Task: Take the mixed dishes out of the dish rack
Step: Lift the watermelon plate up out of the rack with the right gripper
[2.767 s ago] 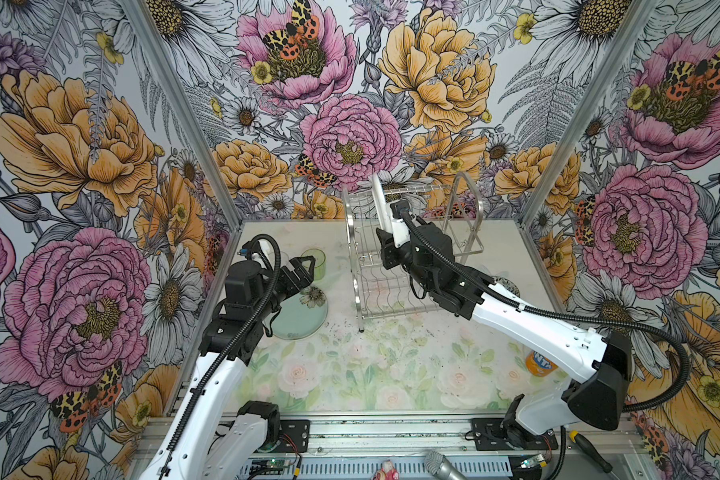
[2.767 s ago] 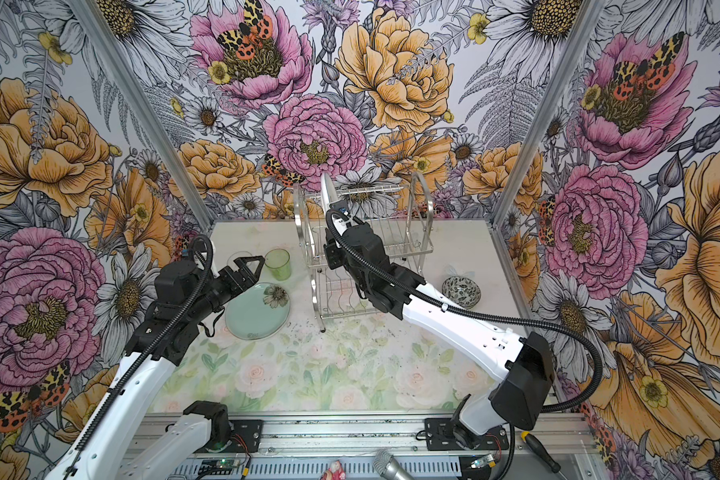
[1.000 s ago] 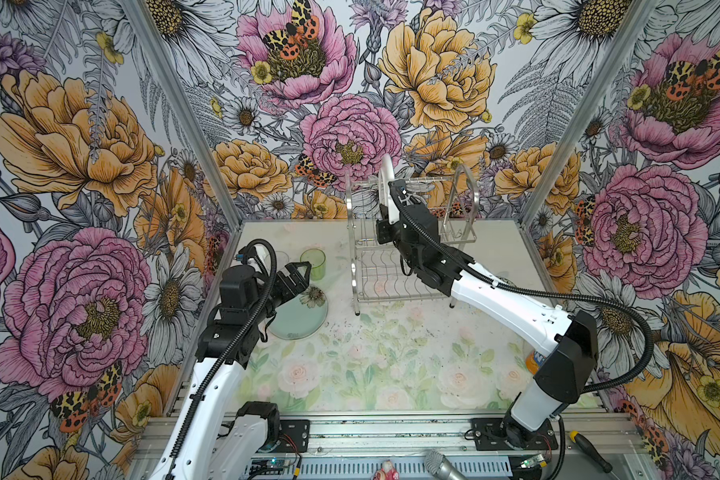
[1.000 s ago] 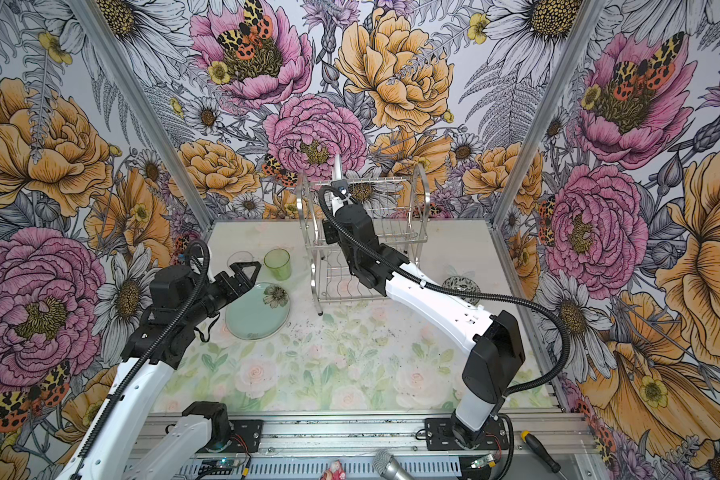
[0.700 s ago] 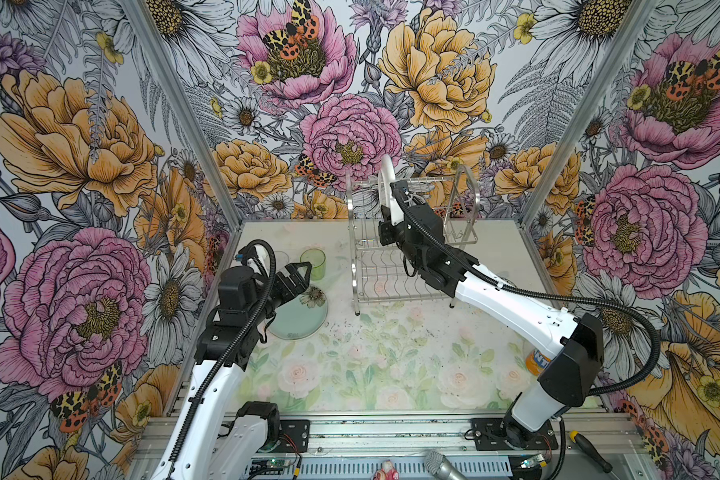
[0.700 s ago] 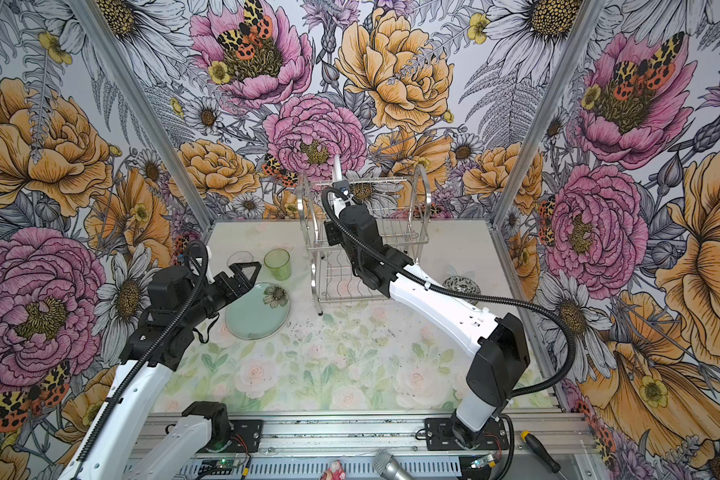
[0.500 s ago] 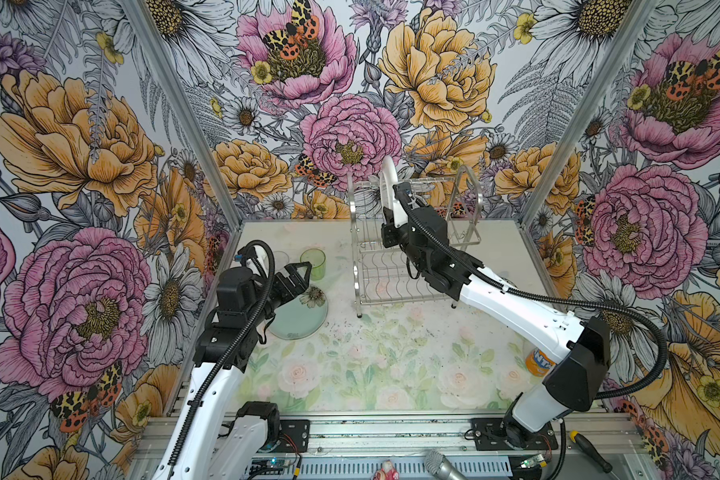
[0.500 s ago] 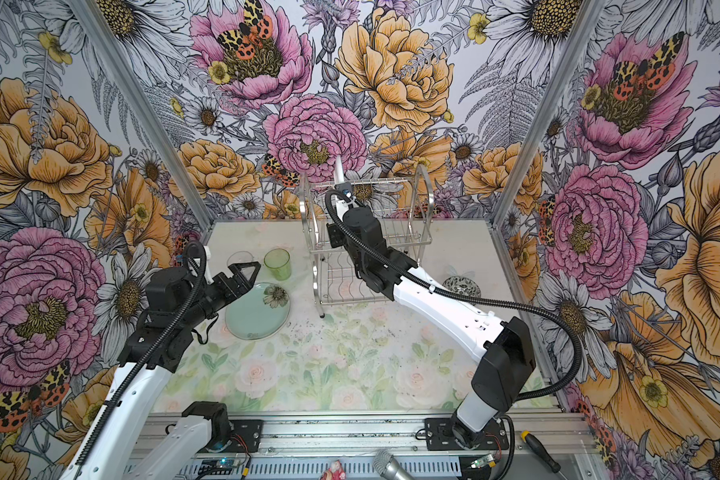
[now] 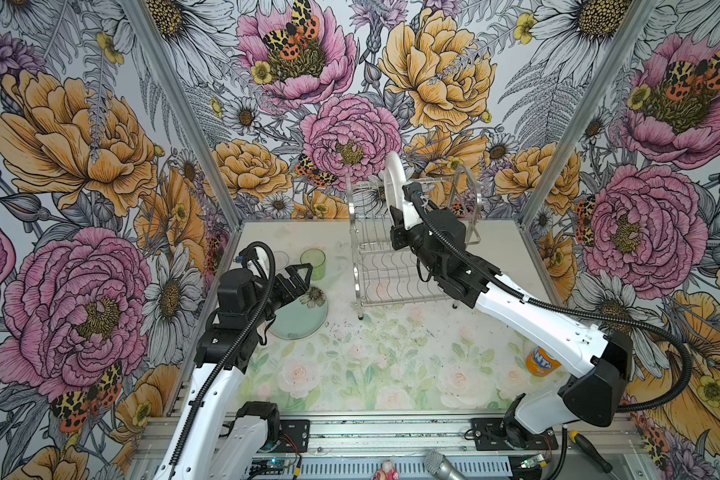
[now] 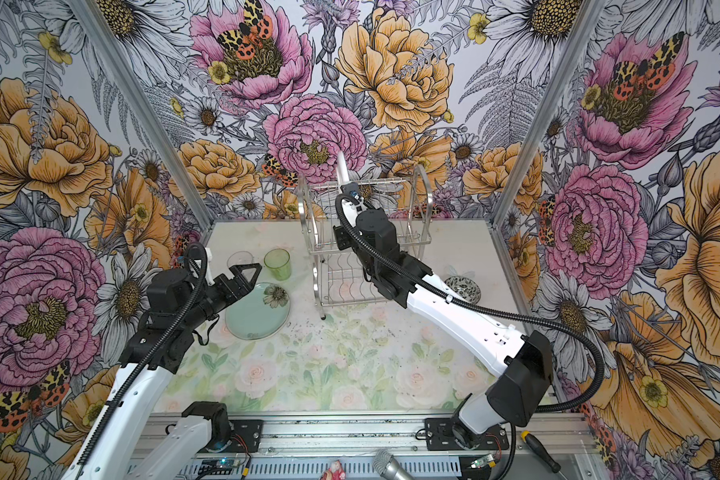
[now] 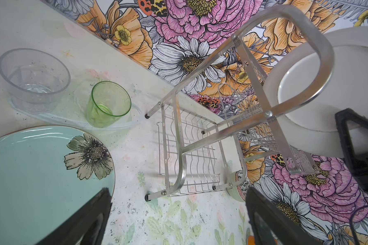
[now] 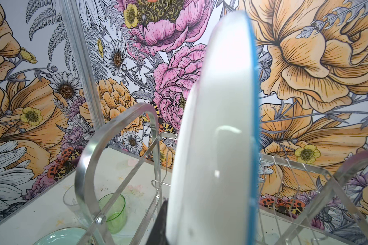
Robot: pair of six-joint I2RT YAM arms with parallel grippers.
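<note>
**Top views.** The white plate [image 9: 393,178] stands on edge over the top shelf of the rack [image 9: 470,199], at 12 o'clock on the counter [image 9: 391,365]. Its long axis is upright, and in a top view it shows as a thin edge [image 10: 341,166]. The right fingers [image 9: 395,218] are clenched on its lower rim, reaching in from its 6 o'clock. The left fingers [image 9: 304,272] are spread wide and empty over the aqua plate [image 9: 296,324], at about 8 o'clock from the rack and well apart from the white plate. So the carry falls to the right arm. Bare counter lies at 6 o'clock of the rack.

**Left wrist.** The white plate [image 11: 302,91] shows its face behind the rack's arched handle [image 11: 319,42]. Nothing sits between the left fingers [image 11: 87,220]. The green tumbler [image 11: 108,104] and clear tumbler [image 11: 33,76] stand on the counter beside the aqua plate.

**Right wrist.** The white plate [image 12: 217,137] rises straight away from one dark finger [image 12: 163,218]. Its lower rim is hidden, so I cannot tell whether it has cleared the shelf wires. The safest move is probably straight up along the plate's own plane, and only then toward 6 o'clock. Otherwise the rim may catch a wire or the handle.
</note>
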